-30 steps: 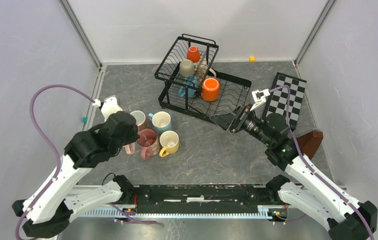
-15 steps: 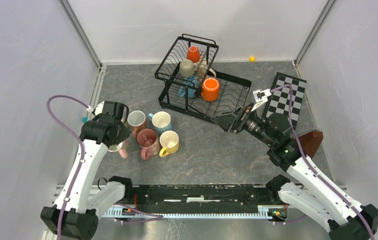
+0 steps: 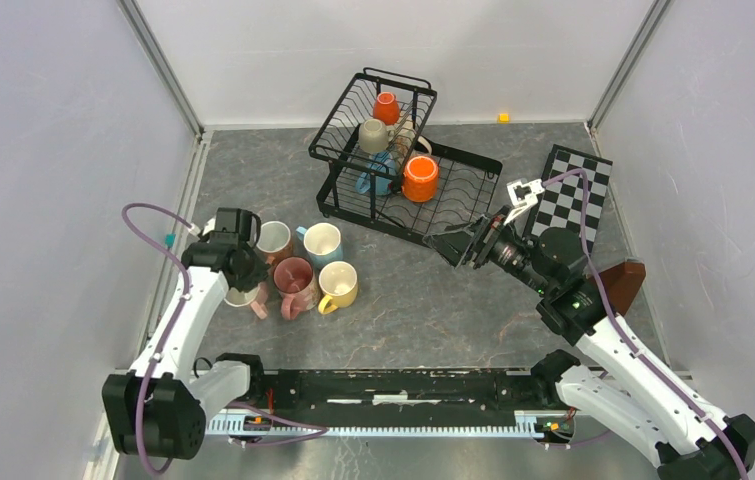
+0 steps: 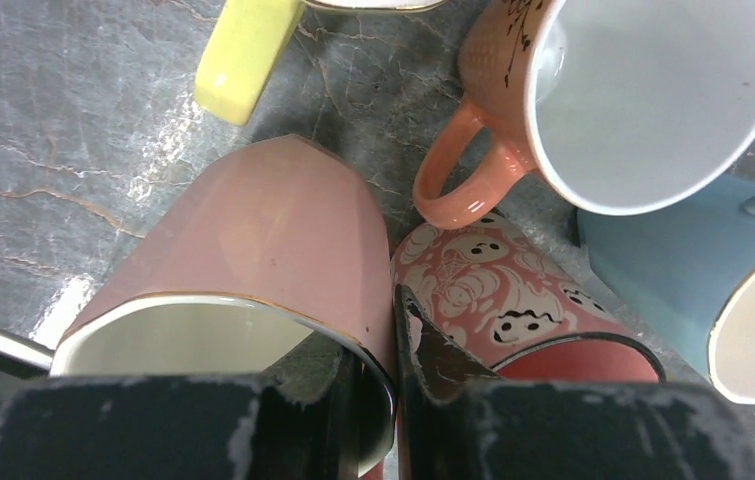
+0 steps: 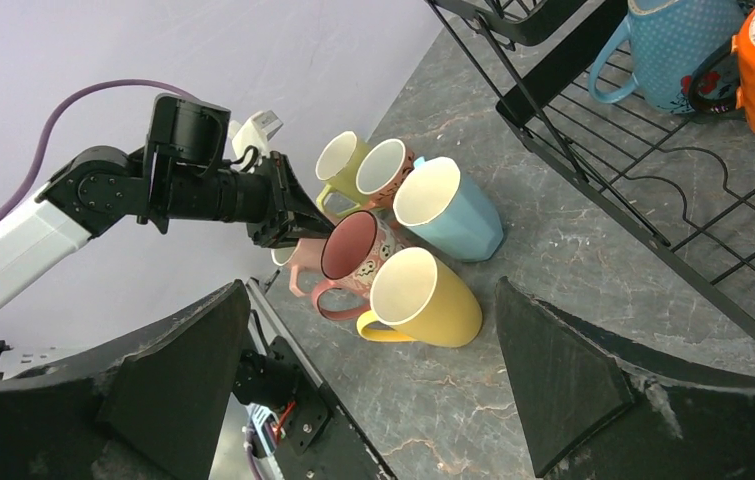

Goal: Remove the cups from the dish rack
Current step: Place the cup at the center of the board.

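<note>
My left gripper [image 3: 243, 278] [image 4: 378, 370] is shut on the rim of a pink mug [image 3: 246, 297] [image 4: 253, 250], one finger inside and one outside. It holds the mug low and tilted, against a red patterned mug [image 3: 295, 278] [image 4: 493, 295]. A peach mug [image 3: 275, 240], a light blue mug [image 3: 321, 243] and a yellow mug [image 3: 339, 285] stand close by. The black dish rack [image 3: 453, 195] holds a small orange cup [image 3: 386, 107], a beige cup [image 3: 373, 135], a blue cup [image 3: 373, 182] and an orange cup [image 3: 419, 178]. My right gripper [image 3: 453, 245] [image 5: 373, 390] is open and empty by the rack's front corner.
A checkered board [image 3: 578, 195] lies right of the rack, with a brown object [image 3: 621, 285] beside my right arm. A small yellow block [image 3: 503, 117] sits at the back wall. Side walls close in left and right. The rack's wire tray [image 5: 653, 170] fills the right wrist view's upper right.
My left arm has drawn back to the left and lowered, and the pink mug now sits against the patterned mug. My right gripper has stayed almost still by the rack's front.
</note>
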Controlling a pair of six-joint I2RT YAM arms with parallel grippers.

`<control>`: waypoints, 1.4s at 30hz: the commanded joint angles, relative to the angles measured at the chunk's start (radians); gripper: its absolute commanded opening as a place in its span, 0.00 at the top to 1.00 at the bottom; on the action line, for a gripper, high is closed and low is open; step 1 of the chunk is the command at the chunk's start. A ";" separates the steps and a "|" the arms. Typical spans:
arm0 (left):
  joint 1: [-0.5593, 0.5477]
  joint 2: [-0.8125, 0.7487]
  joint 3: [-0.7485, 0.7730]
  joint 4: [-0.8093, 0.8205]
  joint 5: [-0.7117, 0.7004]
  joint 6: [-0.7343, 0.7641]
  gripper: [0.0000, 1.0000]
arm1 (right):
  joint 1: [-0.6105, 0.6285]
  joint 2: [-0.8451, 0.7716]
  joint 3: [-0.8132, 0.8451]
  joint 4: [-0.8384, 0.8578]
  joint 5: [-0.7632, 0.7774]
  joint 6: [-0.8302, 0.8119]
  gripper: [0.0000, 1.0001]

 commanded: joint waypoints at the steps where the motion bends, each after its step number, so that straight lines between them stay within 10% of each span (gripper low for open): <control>1: 0.012 0.010 -0.029 0.127 -0.009 -0.023 0.98 | -0.002 -0.006 0.039 0.011 -0.007 -0.028 0.02; 11: 0.020 0.041 -0.099 0.206 -0.005 -0.035 0.97 | -0.002 0.012 0.036 0.011 -0.009 -0.036 0.02; 42: 0.021 -0.109 0.069 0.032 -0.008 0.081 0.51 | -0.002 0.092 0.028 0.054 -0.011 -0.041 0.02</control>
